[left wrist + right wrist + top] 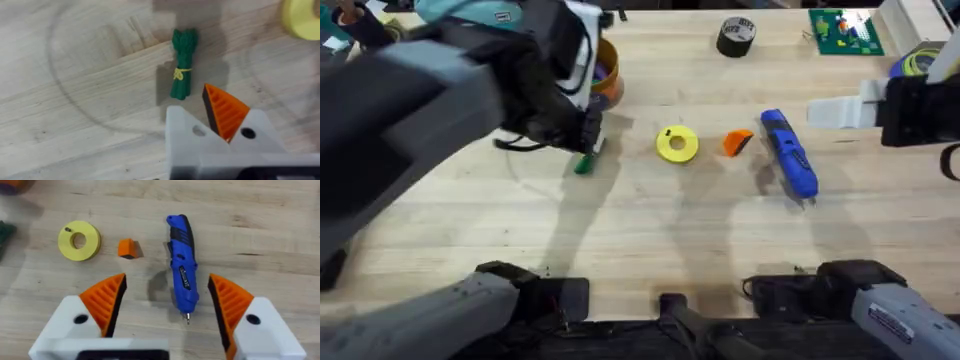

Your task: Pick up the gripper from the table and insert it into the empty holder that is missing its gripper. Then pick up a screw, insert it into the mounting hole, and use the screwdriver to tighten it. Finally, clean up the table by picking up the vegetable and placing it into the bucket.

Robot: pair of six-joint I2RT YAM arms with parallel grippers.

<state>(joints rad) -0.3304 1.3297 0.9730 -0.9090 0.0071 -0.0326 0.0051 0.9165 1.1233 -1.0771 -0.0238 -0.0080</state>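
**On the table: fitting not yet begun**

On the wooden table [650, 240], the small orange ribbed plastic wedge [737, 142] lies unfitted between the yellow ring-shaped disc [677, 144] and the blue pen-shaped screwdriver [789, 155]. The left hand [220, 131], one pad missing, hovers over the dark-green leafy toy vegetable [182, 70], gripping nothing. The right hand [167, 302] is held open. All steps are judged outstanding.

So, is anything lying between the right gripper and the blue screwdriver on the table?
Nothing visible. In the right wrist view the right gripper hangs with jaws open over bare wood, and the screwdriver lies in the gap ahead. The yellow ring and orange wedge sit off to one side.
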